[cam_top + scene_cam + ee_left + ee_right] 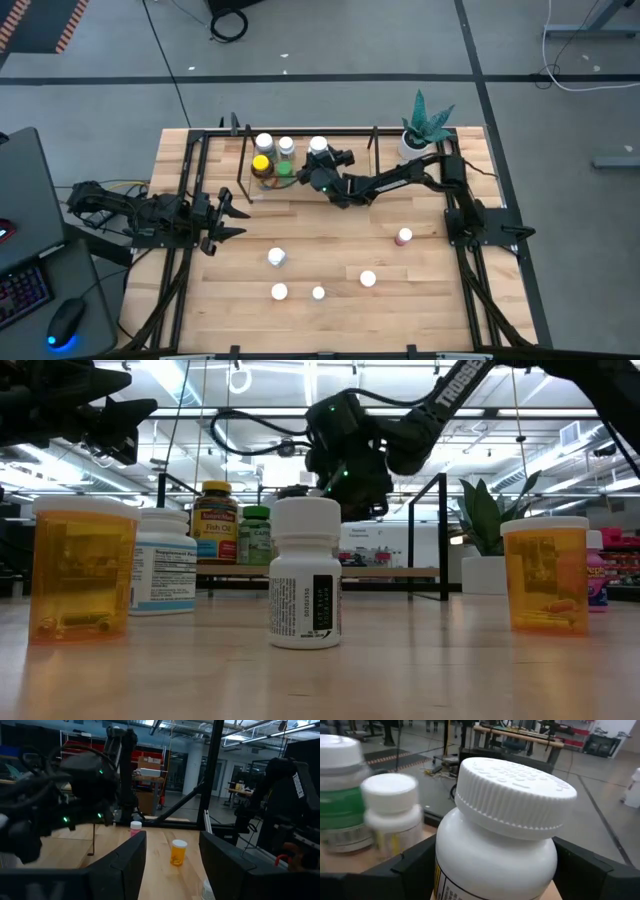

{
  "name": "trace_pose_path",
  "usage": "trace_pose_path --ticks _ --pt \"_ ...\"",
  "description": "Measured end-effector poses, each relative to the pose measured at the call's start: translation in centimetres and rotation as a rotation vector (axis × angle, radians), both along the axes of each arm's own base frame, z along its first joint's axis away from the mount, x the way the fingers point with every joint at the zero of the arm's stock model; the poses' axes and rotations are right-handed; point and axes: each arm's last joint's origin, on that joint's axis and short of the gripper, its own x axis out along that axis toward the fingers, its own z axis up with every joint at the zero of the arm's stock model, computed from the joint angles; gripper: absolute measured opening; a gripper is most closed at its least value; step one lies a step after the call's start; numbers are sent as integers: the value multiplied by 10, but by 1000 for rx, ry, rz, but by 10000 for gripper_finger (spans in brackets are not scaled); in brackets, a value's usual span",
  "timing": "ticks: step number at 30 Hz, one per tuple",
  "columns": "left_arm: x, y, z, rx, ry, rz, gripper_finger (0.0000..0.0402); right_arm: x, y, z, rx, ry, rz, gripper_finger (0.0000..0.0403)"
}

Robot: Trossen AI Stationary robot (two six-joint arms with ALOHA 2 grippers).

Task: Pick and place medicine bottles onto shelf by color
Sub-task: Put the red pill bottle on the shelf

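Over the light-wood, black-framed shelf (300, 190), your right gripper (495, 870) clasps a rigid, smooth white plastic bottle (500, 835) around its body; likely light, so grip below the ribbed cap.

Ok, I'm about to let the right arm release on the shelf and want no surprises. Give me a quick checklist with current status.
1. Right end effector has the white bottle between its fingers: ok.
2. Bottle is over the shelf, beside the bottles already placed: ok.
3. Bottle base resting on the shelf board: cannot tell, its underside is hidden.
4. Bottle upright: ok, its cap faces up in the right wrist view.
5. Left end effector clear of the shelf, open and empty at the table's left: ok.
6. All bottles shelved: not ok, five stand on the table.
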Motion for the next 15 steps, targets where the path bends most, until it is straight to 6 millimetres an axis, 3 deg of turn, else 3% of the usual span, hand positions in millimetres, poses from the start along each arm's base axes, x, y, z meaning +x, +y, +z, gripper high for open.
trace_pose_path --ticks 4,15 --pt "0 0 0 0 0 0 186 4 3 -11 -14 -9 -5 330" --pt "0 0 0 0 0 0 191 4 2 -9 -22 22 14 331"
